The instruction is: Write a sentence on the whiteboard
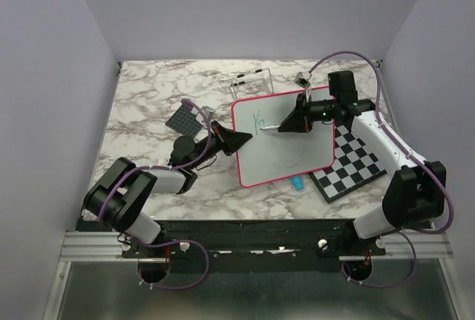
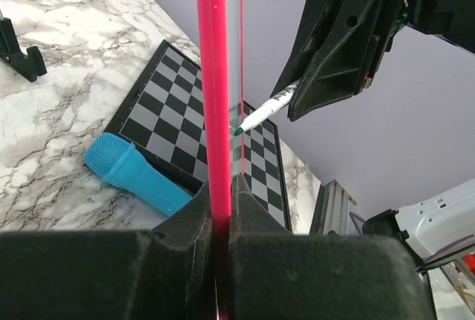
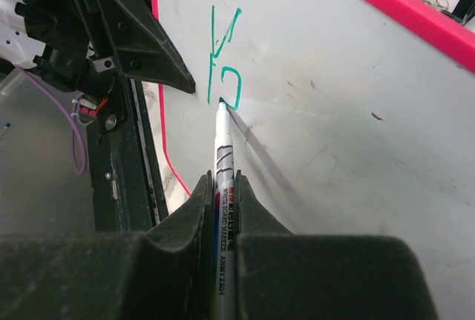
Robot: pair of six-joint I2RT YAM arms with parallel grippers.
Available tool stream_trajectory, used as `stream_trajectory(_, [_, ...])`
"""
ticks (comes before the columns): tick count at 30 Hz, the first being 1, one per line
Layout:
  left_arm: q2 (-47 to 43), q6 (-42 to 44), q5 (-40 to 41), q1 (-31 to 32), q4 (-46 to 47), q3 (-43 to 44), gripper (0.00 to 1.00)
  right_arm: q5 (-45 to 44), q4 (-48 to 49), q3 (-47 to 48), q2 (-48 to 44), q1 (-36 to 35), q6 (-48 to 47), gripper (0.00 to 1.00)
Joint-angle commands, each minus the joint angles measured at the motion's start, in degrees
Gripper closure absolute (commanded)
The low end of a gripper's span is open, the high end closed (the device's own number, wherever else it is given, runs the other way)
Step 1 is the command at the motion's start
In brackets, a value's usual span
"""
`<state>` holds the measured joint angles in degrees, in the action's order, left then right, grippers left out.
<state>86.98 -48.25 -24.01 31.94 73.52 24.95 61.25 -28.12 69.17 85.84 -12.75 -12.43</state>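
The whiteboard (image 1: 289, 145), white with a pink-red frame, lies partly over the checkered board. My left gripper (image 1: 239, 139) is shut on its left edge; in the left wrist view the pink frame (image 2: 214, 90) runs between the fingers. My right gripper (image 1: 291, 124) is shut on a white marker (image 3: 225, 164), its green tip touching the board. The sentence (image 3: 223, 56) is just a couple of green letters near the board's upper left, also seen in the top view (image 1: 259, 120). The marker shows in the left wrist view (image 2: 261, 113) too.
A black-and-white checkered board (image 1: 356, 160) lies under the whiteboard's right side. A blue toy microphone (image 1: 297, 183) lies at the whiteboard's front edge, also in the left wrist view (image 2: 137, 174). A grey plate (image 1: 184, 119) and a wire stand (image 1: 251, 82) are behind.
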Motion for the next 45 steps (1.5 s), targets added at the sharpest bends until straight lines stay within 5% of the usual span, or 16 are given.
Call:
stream_trajectory(1, [0.6,4.0,-1.8,0.3,7.3,0.7,1.0,-0.7,3.3,2.4,1.2,-0.2,2.1,1.0])
stream_trajectory(23, [1.0,4.0,-1.7,0.3,8.0,0.2,1.0,0.8,5.2,0.2,-4.8,4.0,3.6,1.0])
stream_trajectory(45, [1.5,3.9,-1.9,0.3,7.8,0.6,1.0,1.1,3.1,-0.7,-0.2,3.8,0.5,0.99])
